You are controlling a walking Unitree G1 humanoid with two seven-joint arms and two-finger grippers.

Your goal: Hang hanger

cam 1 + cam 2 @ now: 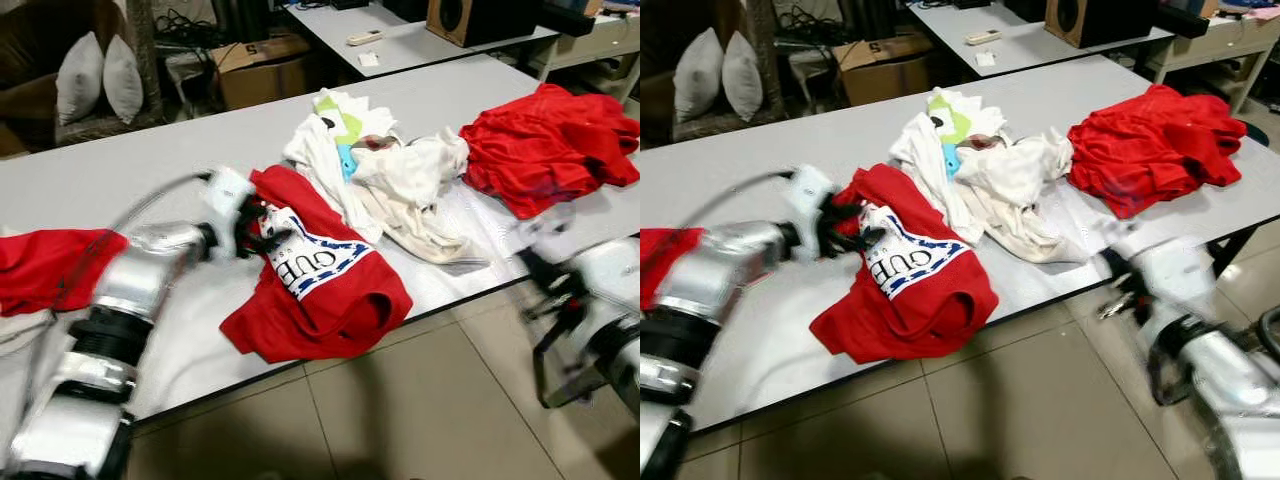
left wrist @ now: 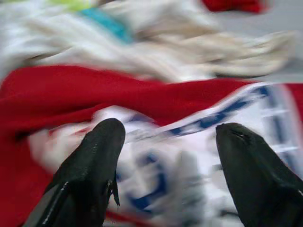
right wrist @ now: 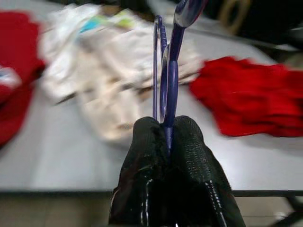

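1. The hanger [image 3: 166, 71], blue or purple plastic, is pinched between the two black fingers of the right hand [image 3: 166, 137], which are pressed together on it. In the right wrist view it rises thin and upright from the fingertips, so its long axis runs along the fingers, toward the top of that frame.

2. In the head views the right hand [image 1: 1120, 285] is at the lower right, off the front edge of the counter [image 1: 120, 170] and blurred (the hanger itself I cannot make out there).

3. The left hand [image 2: 165, 142] is spread, fingers well apart, just over the white and blue print of the red shirt [image 1: 320, 285]. In the left eye view this is left of centre in the frame.

4. So the shirt lies to the left of the hanger, with the heap of white clothes [image 1: 385, 170] further back at the centre and another red garment [image 1: 545, 140] at the upper right.

5. My judgement: the left hand is nearer to the shirt, the right carries the hanger, and the hanger must travel leftward over the counter edge to meet it.
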